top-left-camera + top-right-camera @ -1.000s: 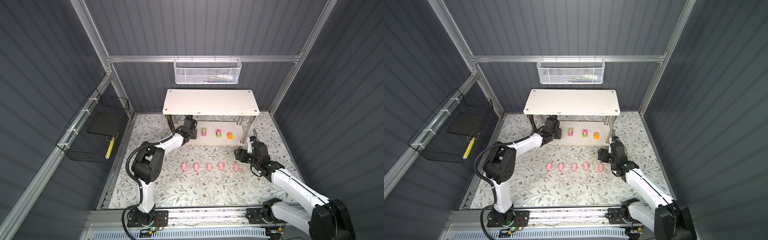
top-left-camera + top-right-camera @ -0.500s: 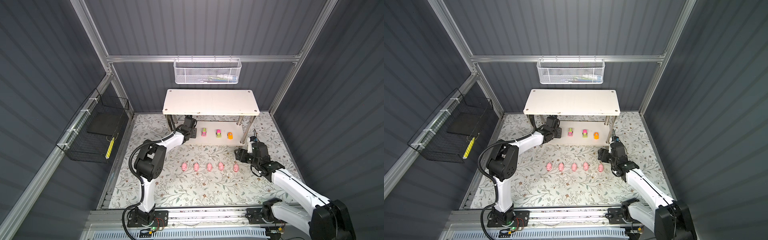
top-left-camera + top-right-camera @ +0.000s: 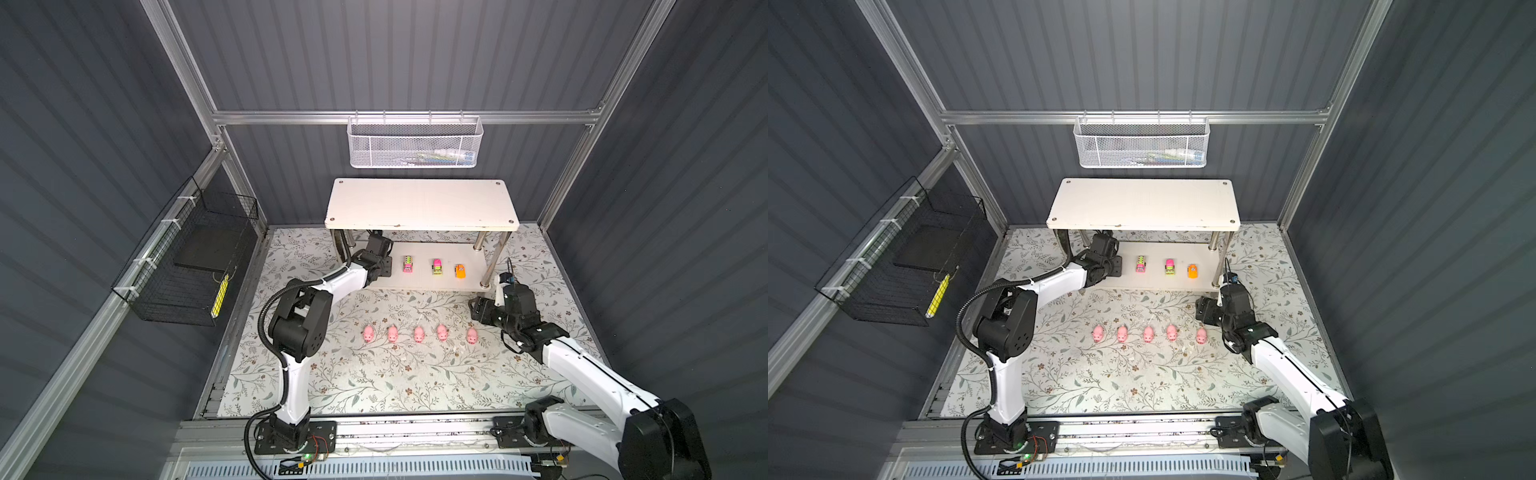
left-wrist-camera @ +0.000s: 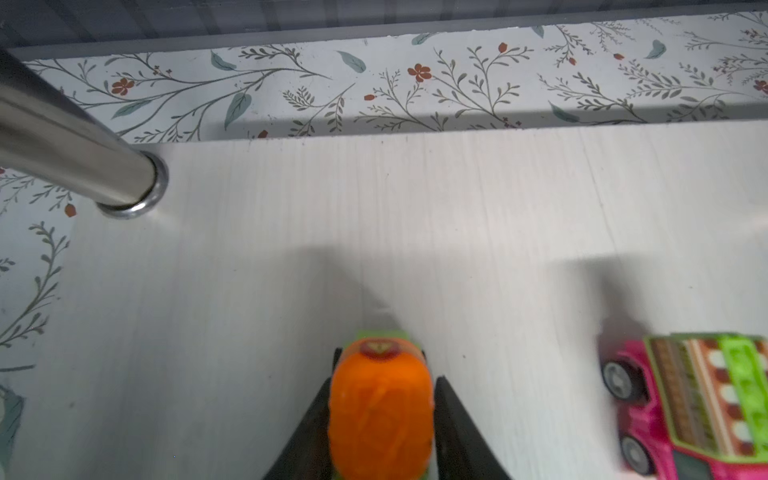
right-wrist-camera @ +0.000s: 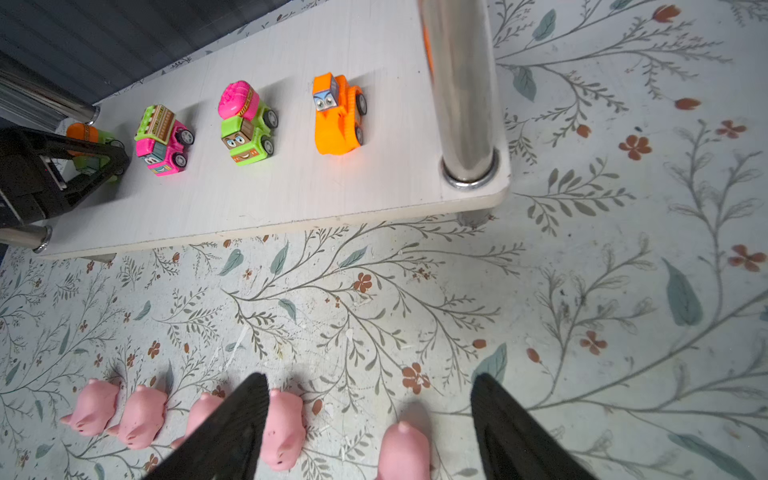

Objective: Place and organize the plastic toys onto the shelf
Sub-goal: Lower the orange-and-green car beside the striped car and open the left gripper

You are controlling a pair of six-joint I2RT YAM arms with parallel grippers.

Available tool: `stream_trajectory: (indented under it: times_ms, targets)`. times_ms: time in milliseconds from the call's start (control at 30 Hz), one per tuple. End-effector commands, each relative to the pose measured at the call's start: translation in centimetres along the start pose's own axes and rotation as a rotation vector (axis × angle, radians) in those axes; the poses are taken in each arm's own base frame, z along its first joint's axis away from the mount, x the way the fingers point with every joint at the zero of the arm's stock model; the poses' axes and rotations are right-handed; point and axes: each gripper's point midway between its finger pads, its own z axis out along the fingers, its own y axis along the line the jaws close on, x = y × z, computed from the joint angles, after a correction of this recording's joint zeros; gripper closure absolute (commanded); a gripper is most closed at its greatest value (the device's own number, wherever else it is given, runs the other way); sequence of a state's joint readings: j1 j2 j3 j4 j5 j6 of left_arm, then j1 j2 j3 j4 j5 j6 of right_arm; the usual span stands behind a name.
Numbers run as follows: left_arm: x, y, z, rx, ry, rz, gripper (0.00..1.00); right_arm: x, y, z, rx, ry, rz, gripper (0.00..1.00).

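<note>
The left jaws reach in under the shelf [image 3: 419,203], a bit left of the middle in both top views. Between them an orange and green car [image 4: 380,415] sits on the bottom board [image 4: 457,216]. It is just left of the pink car [image 3: 408,264], in line with the green and pink car [image 3: 436,267] and the orange car [image 3: 459,271]. The jaws stand close on both sides of it; I cannot tell if they squeeze it. I think this step is letting the car go. Best to open slowly, then pull straight back, low, so nothing bumps the car, the top board [image 3: 1142,203] or the metal post [image 4: 83,158]. The right jaws are wide apart near the right end of the row of five pigs [image 3: 419,333] on the worktop [image 3: 374,382].
</note>
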State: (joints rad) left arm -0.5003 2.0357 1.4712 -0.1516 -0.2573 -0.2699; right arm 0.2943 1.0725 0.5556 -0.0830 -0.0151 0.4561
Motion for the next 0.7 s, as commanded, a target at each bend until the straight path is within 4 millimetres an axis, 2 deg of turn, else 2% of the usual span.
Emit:
stream_trajectory:
  times_ms: [0,367,667]
  targets:
    - [0.2,0.7,0.3,-0.016,0.022,-0.023,0.58,-0.2,-0.2,0.0,0.013,-0.003,0.009,0.22]
    - [-1.7,0.0,-1.9,0.038,-0.033,-0.046,0.43,-0.2,-0.3,0.1,0.016,-0.001,0.011,0.22]
    - [-3.1,0.2,-3.4,0.040,-0.079,-0.049,0.36,-0.1,-0.2,0.2,0.014,0.002,0.015,0.22]
